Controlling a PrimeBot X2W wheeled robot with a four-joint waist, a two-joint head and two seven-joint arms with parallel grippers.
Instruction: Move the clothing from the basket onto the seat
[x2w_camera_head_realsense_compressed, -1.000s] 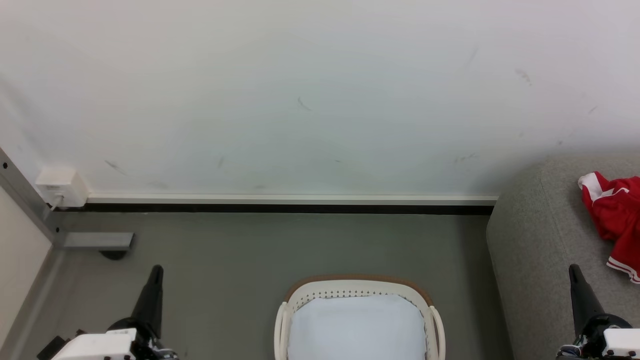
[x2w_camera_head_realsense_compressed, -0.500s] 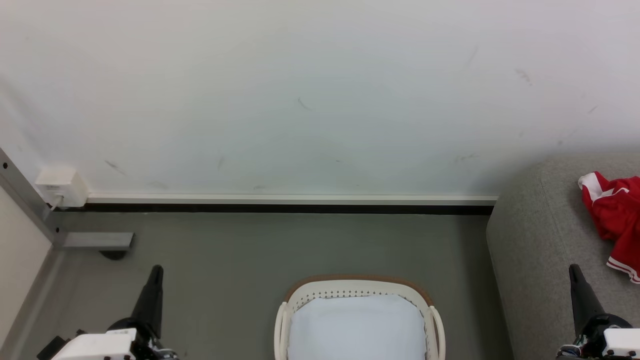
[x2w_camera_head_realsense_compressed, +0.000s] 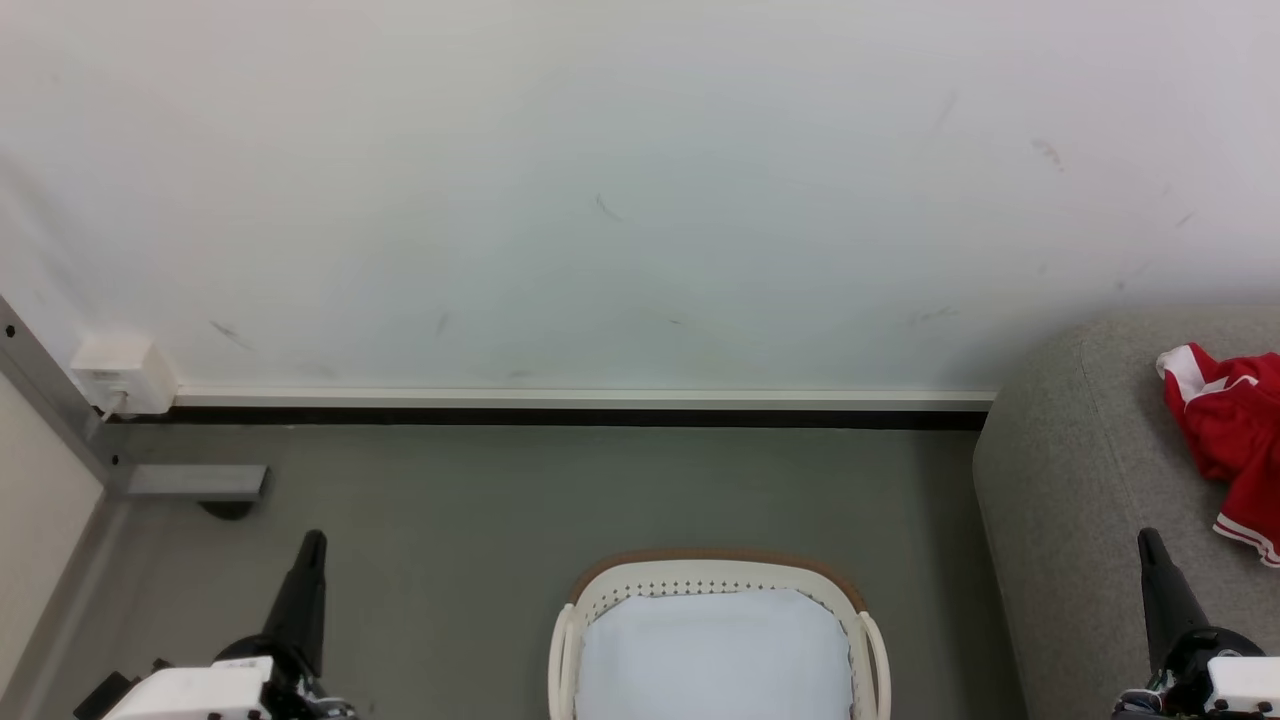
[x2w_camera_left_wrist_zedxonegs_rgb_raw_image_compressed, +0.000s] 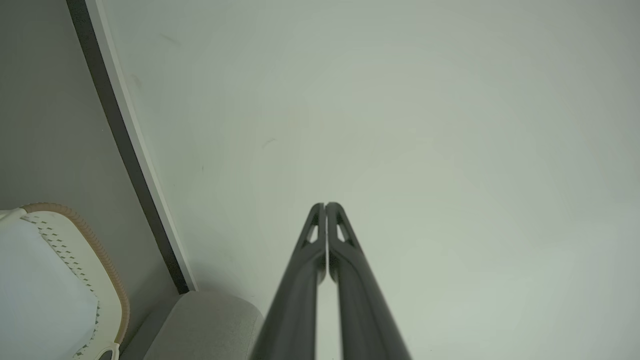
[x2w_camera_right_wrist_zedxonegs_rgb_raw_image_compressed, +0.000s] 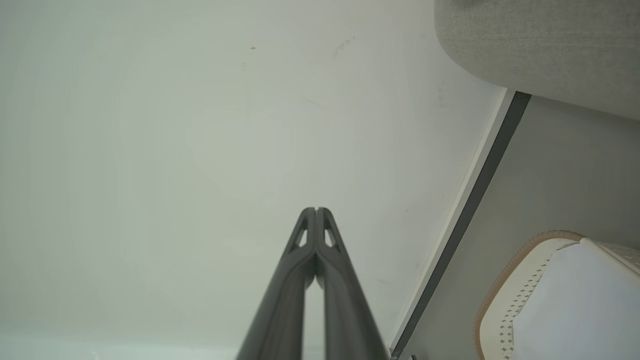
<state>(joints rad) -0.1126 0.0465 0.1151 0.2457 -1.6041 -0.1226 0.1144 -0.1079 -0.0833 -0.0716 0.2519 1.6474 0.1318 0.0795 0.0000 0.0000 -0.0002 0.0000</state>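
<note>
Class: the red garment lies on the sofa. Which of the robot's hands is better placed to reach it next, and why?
Probably right. The right hand is at the sofa, close to the red garment; the left hand is to the left of the basket.

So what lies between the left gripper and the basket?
Bare grey floor, seen in the head view, separates the left gripper from the basket.

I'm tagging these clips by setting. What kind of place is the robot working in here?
Likely an indoor home-style mock-up, perhaps a lab corner: a grey fabric sofa with a red garment on it, a laundry basket on the grey floor, and a scuffed white wall.
</note>
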